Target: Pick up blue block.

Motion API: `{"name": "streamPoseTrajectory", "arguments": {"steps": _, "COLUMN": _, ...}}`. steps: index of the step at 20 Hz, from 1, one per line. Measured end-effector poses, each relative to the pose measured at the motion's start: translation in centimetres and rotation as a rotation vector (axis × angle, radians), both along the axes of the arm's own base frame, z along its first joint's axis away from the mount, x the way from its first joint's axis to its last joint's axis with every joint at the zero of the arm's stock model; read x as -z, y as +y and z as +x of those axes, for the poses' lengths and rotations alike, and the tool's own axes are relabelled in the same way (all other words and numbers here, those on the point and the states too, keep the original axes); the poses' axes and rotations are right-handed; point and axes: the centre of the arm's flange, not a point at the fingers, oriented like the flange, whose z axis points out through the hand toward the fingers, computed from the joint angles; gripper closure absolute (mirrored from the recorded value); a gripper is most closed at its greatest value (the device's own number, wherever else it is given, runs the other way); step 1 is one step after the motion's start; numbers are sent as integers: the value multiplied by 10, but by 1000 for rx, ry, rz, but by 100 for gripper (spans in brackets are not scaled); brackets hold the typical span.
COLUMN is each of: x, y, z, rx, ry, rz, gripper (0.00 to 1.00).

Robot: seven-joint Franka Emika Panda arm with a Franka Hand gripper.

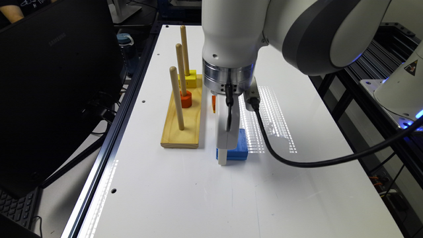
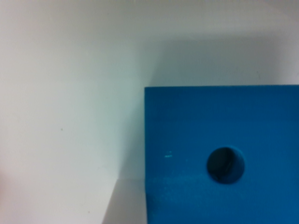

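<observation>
The blue block point(image 1: 241, 145) lies flat on the white table point(image 1: 205, 198), just to the exterior view's right of the wooden peg board. My gripper point(image 1: 222, 158) is lowered right down at the block, covering its near left part and reaching almost to the table surface. In the wrist view the blue block point(image 2: 187, 135) is very close, with its round centre hole point(image 2: 225, 164) clearly visible and white table around one corner.
A wooden peg board point(image 1: 182, 129) with three upright pegs holds a yellow block point(image 1: 189, 79) and an orange-red piece point(image 1: 186, 98). A small orange cube point(image 1: 213, 103) sits behind the gripper. A black cable point(image 1: 297, 158) trails to the right. A dark monitor point(image 1: 56, 86) stands off the table's left edge.
</observation>
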Motion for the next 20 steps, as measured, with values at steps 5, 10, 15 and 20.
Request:
{"name": "streamPoseTrajectory", "arguments": {"steps": 5, "x": 0, "y": 0, "z": 0, "rx": 0, "ry": 0, "rz": 0, "gripper": 0}}
{"name": "streamPoseTrajectory", "arguments": {"steps": 10, "x": 0, "y": 0, "z": 0, "rx": 0, "ry": 0, "rz": 0, "gripper": 100}}
{"name": "streamPoseTrajectory", "arguments": {"steps": 15, "x": 0, "y": 0, "z": 0, "rx": 0, "ry": 0, "rz": 1, "gripper": 100}}
{"name": "streamPoseTrajectory", "arguments": {"steps": 20, "x": -2, "y": 0, "z": 1, "rx": 0, "ry": -4, "rz": 1, "gripper": 100}}
